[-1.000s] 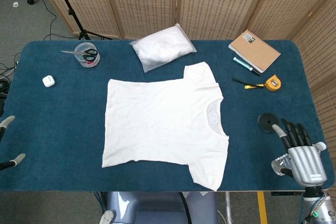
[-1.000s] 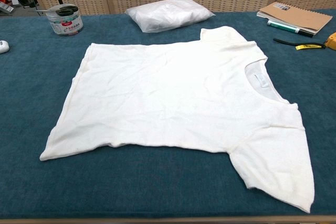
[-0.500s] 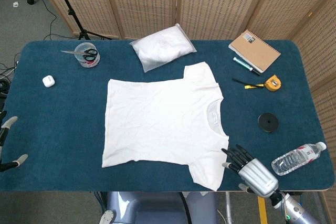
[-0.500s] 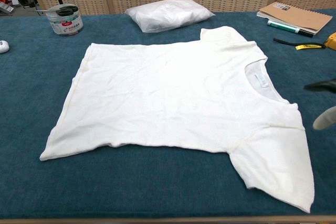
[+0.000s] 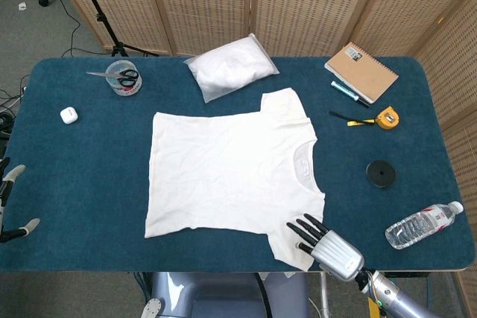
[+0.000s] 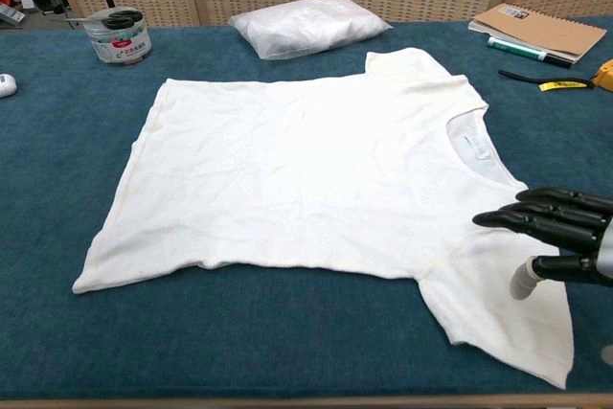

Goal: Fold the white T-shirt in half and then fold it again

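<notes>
Blue worktop: T-shirt lies flat, unfolded, at its centre.
Your right hand has swept in over the near sleeve, fingers spread and empty; first fold can begin. Left hand waits, open and empty.

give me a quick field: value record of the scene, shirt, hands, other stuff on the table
shirt: white T-shirt spread flat, unfolded, collar toward the robot's right
right robot hand: fingers apart, over the near sleeve, holding nothing
left robot hand: only fingertips show at the frame edge
table: blue cloth
behind shirt: plastic bag, scissors jar
right side: notebook, tape measure, black disc, water bottle
left side: white earbud case
</notes>
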### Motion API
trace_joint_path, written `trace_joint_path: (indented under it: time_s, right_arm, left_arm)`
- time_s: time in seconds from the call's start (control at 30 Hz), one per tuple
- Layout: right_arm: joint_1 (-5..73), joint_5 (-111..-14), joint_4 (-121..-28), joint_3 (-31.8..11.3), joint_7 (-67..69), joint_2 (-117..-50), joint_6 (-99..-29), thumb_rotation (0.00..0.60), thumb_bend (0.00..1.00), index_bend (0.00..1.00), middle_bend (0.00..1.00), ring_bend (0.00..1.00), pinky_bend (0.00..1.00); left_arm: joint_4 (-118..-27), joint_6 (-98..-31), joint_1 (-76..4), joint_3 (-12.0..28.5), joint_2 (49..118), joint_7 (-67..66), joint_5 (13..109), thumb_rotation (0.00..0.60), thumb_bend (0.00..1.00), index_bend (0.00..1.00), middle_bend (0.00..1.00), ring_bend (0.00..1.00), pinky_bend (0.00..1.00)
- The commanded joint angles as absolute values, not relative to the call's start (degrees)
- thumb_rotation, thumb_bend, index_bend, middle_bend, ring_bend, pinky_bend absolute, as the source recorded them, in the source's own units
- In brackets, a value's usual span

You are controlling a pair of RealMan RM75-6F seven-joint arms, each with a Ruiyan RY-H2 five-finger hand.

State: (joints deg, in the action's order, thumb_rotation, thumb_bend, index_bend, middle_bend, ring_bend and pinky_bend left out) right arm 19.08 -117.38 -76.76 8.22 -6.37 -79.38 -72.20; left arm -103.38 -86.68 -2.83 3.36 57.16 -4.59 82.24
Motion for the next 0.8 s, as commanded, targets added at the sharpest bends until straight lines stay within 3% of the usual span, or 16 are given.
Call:
trace_joint_path:
  time_s: [0.03, 0.47, 0.8]
  right_arm:
    - [19.6, -116.8, -75.3, 8.7, -7.0, -80.8, -71.6, 0.6, 0.0, 0.34, 0.0, 0.0, 0.0]
    - [20.5, -115.6, -73.4, 9.2, -9.3, -84.3, -71.8, 0.6, 0.04, 0.36, 0.0, 0.0, 0.0]
    - [21.2, -114.1, -71.9, 8.8, -6.8, -86.8, -74.0, 0.6, 0.47, 0.36, 0.0, 0.0, 0.0]
  left_arm:
    - [-103.4, -86.7, -2.8, 3.4, 57.2, -4.6, 82.2, 0.6, 0.0, 0.0, 0.0, 0.0, 0.0]
    - [-103.3, -86.6, -2.8, 3.4, 57.0, -4.1, 82.0, 0.6, 0.0, 0.0, 0.0, 0.0, 0.0]
    - [-103.3, -86.2, -2.9, 3.6, 56.9, -3.9, 81.5, 0.6, 0.0, 0.0, 0.0, 0.0, 0.0]
